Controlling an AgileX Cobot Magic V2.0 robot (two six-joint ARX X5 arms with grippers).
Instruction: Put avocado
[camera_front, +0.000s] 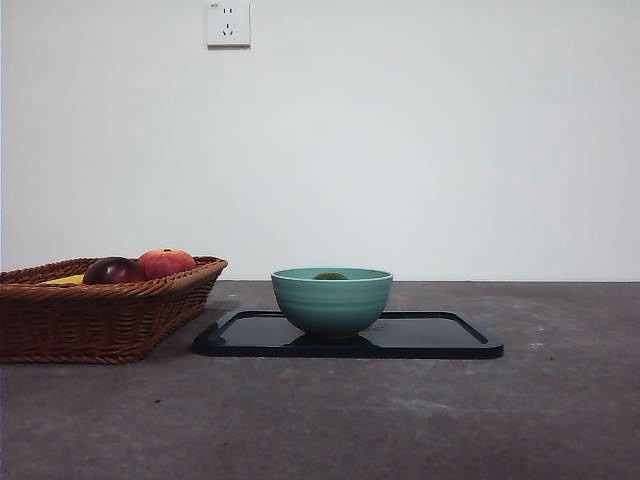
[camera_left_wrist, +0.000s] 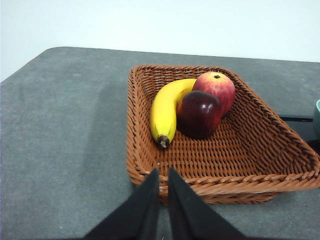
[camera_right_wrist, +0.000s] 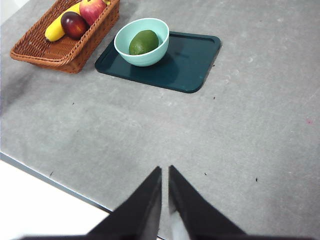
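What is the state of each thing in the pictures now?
avocado: lying inside the bowl
bowl: upright on the tray
tray: flat on the table, beside the basket
basket: holds a banana, a maroon fruit and an apple
left gripper: shut, holding nothing
right gripper: shut, holding nothing

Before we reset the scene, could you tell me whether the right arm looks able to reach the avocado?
Probably yes: the avocado lies uncovered in the open bowl, nothing stands between it and the right gripper.
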